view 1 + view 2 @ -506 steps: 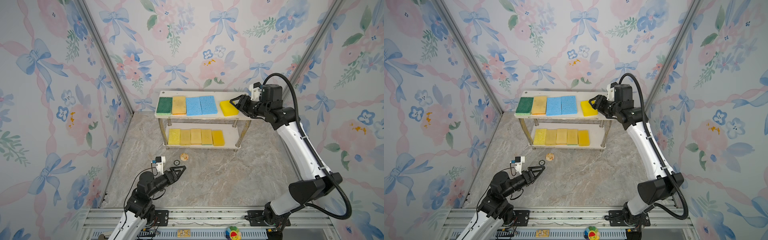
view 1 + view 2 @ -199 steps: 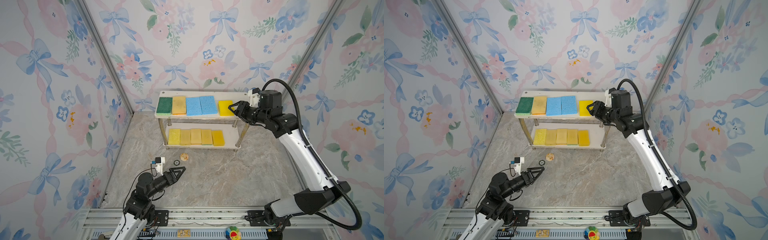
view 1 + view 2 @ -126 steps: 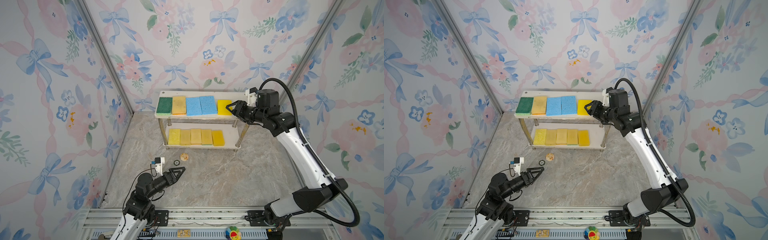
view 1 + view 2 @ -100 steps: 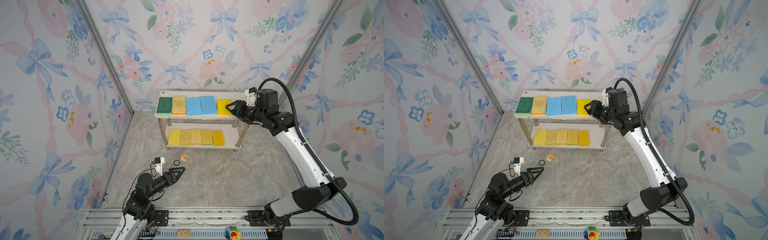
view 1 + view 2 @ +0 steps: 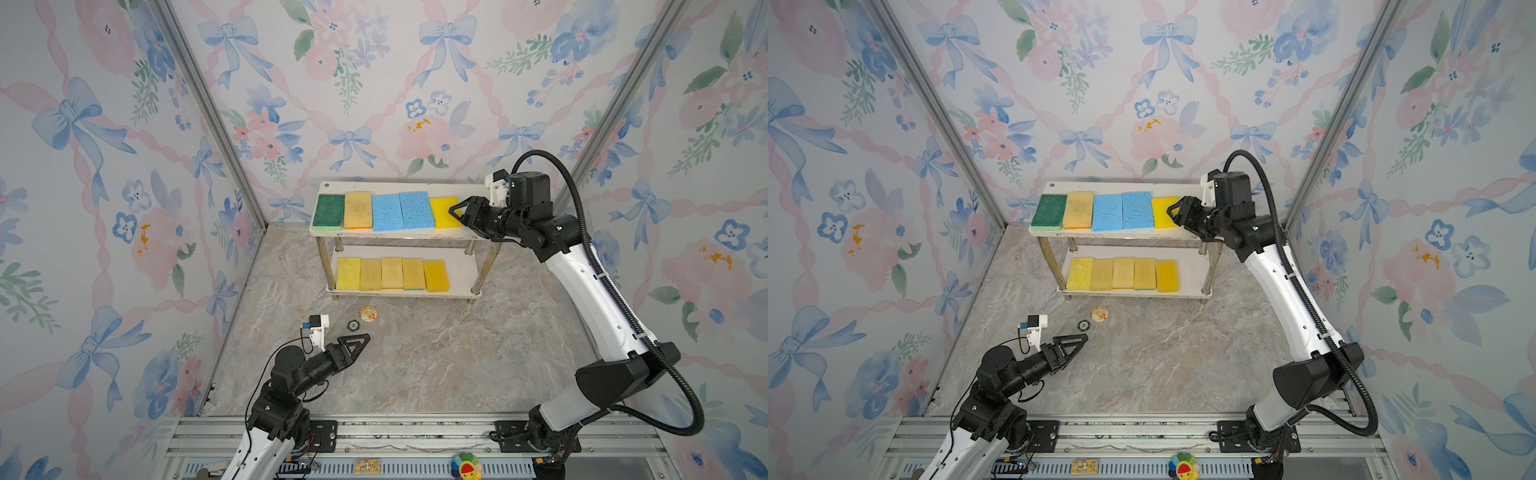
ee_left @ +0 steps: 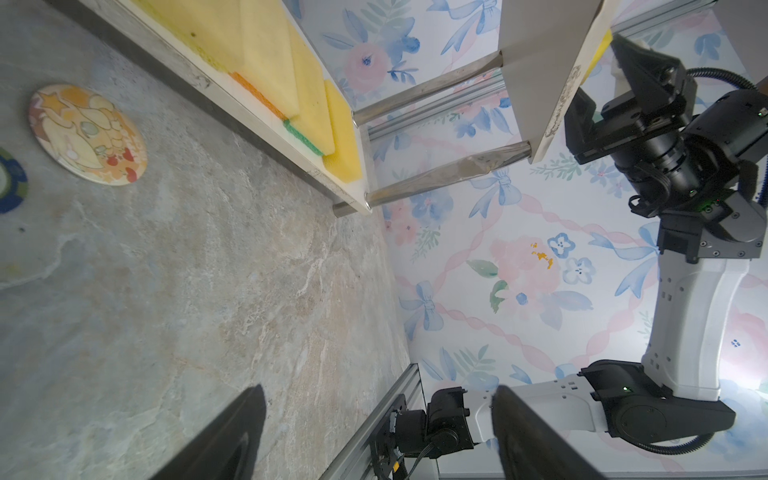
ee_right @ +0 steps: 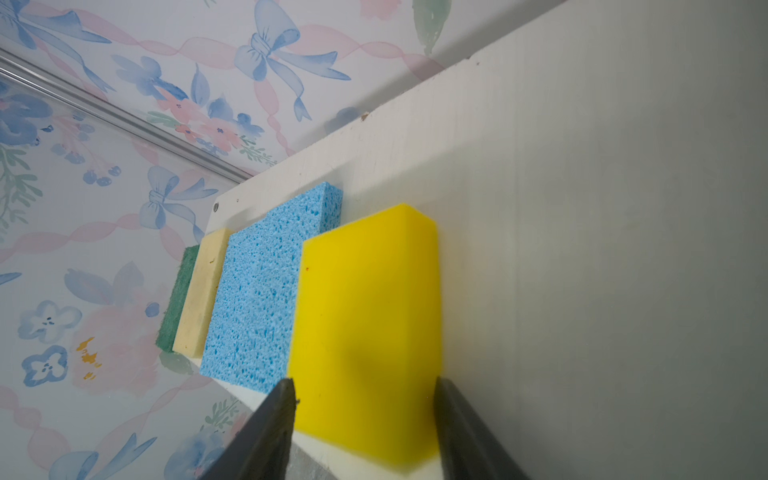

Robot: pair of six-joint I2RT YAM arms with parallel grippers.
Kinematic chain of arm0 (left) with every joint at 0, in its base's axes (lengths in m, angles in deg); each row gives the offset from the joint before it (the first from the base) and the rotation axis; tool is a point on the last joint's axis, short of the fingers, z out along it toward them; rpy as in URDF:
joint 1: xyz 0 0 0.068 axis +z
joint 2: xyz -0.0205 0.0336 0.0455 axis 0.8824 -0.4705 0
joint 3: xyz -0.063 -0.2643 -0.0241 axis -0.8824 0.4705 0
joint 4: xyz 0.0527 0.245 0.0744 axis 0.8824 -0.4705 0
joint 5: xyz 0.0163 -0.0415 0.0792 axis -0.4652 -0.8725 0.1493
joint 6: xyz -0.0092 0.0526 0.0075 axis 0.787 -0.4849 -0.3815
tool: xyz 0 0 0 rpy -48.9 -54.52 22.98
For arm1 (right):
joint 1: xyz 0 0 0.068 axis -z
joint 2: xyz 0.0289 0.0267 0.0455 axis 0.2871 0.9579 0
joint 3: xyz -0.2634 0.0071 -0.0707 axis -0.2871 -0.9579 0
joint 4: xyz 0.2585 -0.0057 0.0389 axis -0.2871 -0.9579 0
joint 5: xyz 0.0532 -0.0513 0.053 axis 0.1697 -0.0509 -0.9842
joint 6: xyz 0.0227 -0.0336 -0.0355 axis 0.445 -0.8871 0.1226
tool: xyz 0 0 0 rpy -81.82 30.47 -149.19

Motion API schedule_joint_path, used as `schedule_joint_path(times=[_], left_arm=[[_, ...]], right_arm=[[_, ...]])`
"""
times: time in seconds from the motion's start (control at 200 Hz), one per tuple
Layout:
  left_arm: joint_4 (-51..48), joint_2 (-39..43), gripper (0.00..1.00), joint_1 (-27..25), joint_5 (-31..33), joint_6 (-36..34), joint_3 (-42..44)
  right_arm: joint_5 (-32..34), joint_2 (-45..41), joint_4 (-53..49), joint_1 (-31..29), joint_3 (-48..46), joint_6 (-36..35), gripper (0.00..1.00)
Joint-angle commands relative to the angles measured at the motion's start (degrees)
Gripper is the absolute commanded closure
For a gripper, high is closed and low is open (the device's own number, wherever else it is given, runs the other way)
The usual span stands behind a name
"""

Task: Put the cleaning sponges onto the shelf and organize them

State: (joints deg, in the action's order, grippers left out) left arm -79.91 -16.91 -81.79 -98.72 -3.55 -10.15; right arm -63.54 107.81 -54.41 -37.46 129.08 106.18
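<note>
Yellow sponge now lies flat on the top board of the shelf, just beside the blue sponge at the end of the row and seemingly touching it. Moments earlier it was held tilted at the board's right end, clear of the row. The right arm has since carried it inward and lowered it.

Right fingers bear on both long sides of the sponge's near end, so the grip is not yet released. Left fingers stand wide apart and empty, low over the surface near two discs. That arm has not shifted.

Status: five sponges fill the lower board and five the top. None remains on the surface. Judged from this, the last placement is all but done.

Remaining step, as a judgement: open the right fingers and withdraw straight back. Compressed foam may spring on release, and a dragging finger could pull the sponge out of line or towards the front edge.
</note>
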Motion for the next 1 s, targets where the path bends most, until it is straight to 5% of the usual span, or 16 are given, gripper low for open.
schedule_joint_path(times=[0.0, 0.995], left_arm=[[-0.46, 0.59, 0.13, 0.35, -0.89, -0.8, 0.56], [-0.43, -0.27, 0.13, 0.52, -0.82, -0.99, -1.79]], right_arm=[[-1.66, 0.86, -1.14, -0.18, 1.52, -1.01, 0.44], [-1.09, -9.88, -4.59, 1.13, -3.03, -1.7, 0.3]])
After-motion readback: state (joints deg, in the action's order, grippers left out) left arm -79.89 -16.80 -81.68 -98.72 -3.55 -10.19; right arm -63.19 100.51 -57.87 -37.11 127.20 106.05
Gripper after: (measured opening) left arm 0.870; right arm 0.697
